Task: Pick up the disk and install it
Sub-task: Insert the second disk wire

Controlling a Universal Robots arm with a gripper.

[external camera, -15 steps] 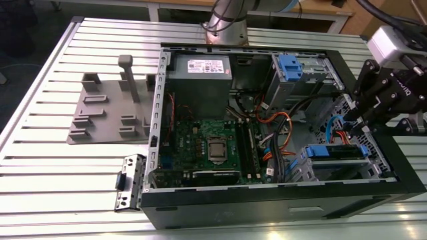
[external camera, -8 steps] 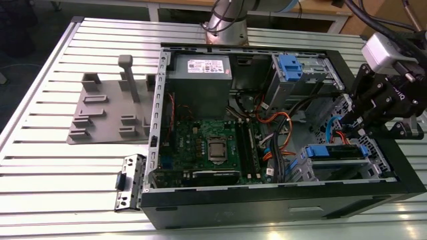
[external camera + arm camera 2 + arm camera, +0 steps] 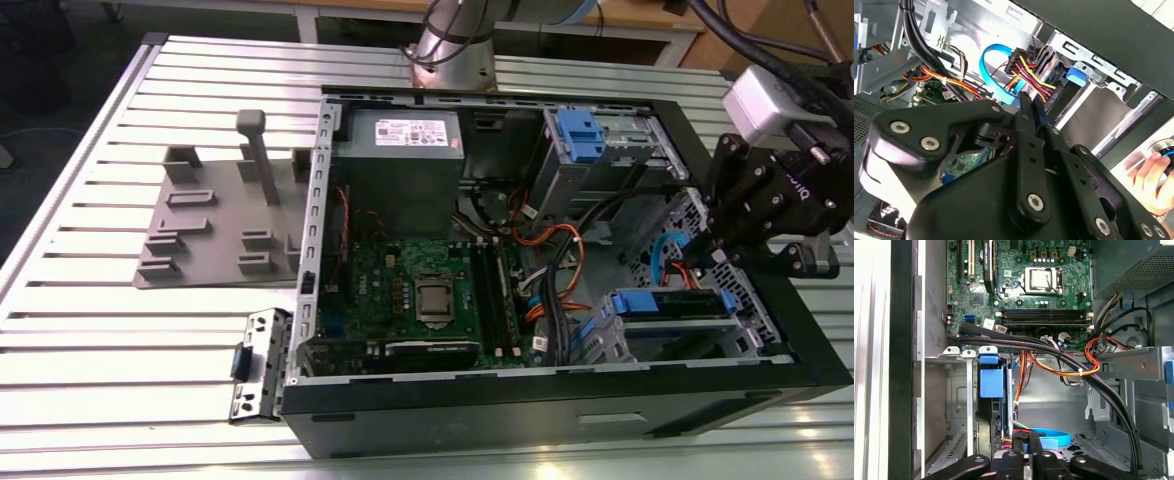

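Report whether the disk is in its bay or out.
In: the disk sits in the drive cage at the case's front corner, the gripper just above it.

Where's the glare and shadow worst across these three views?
Exterior view: bright glare on the slatted table nearest the camera, while the case front reads dark. First wrist view: the table strip beside the case is washed out white and the motherboard evenly lit. Second wrist view: the gripper body is dark and close, the metal cage behind bright.
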